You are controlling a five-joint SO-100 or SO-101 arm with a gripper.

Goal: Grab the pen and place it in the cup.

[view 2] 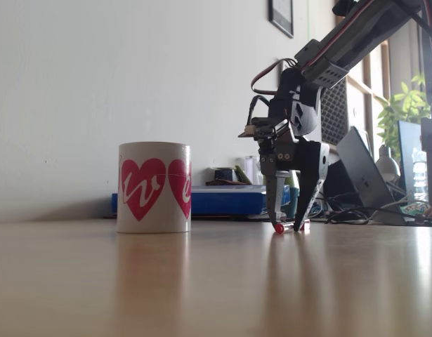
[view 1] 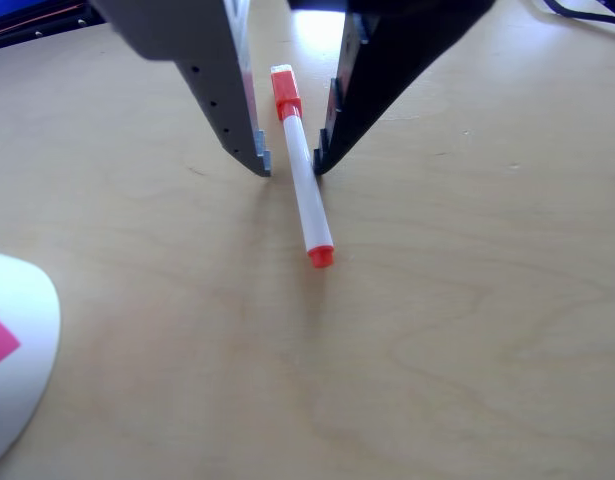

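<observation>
At upper centre of the other view, the gripper was seen parted, its tips straddling the pen flat on the table, not yet clamped; the cup, left in the fixed view, awaited, so gripping, lifting and placing were judged outstanding

The cup bears a white swirl like "w".

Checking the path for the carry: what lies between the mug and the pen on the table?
Nothing: in the fixed view the wooden tabletop is bare between the heart mug and the pen, which lies between the open pincer's fingertips.
</observation>
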